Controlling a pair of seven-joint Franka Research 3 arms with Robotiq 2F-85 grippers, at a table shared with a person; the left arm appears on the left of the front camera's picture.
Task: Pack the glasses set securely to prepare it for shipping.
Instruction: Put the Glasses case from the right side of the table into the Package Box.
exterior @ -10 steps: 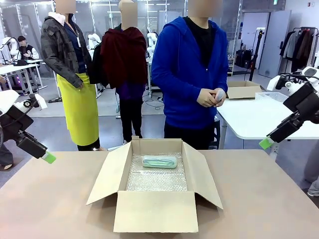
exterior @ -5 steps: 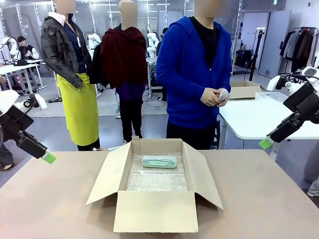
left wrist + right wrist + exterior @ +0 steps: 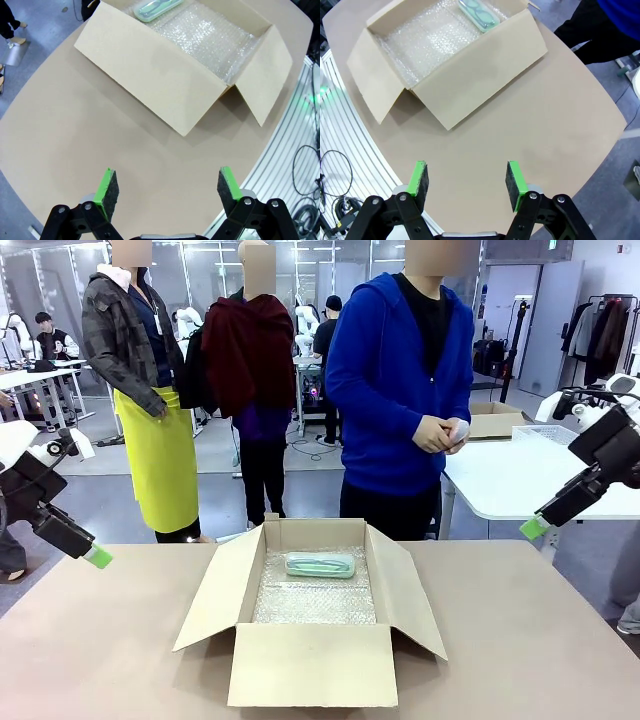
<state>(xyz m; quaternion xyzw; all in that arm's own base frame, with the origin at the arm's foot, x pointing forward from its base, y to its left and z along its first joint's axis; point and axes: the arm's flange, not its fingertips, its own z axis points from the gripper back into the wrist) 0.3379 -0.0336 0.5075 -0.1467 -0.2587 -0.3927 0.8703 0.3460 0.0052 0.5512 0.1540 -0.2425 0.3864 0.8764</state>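
Now the mint-green case (image 3: pixel 320 564) lies on bubble wrap (image 3: pixel 312 608) at the 12 o'clock end of the open cardboard box (image 3: pixel 310 665). At the box's 9 o'clock the left gripper (image 3: pixel 165 182) hangs released and empty; at 3 o'clock the right gripper (image 3: pixel 466 179) is likewise released, grasping nothing. At 1 o'clock the person's hands (image 3: pixel 445 433) clasp something pale, too small to tell

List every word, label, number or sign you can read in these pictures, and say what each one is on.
No text can be read.
The cardboard box: plain, no print showing.
The mint-green glasses case: no legible marking.
The green sign overhead in the background: too small to read.
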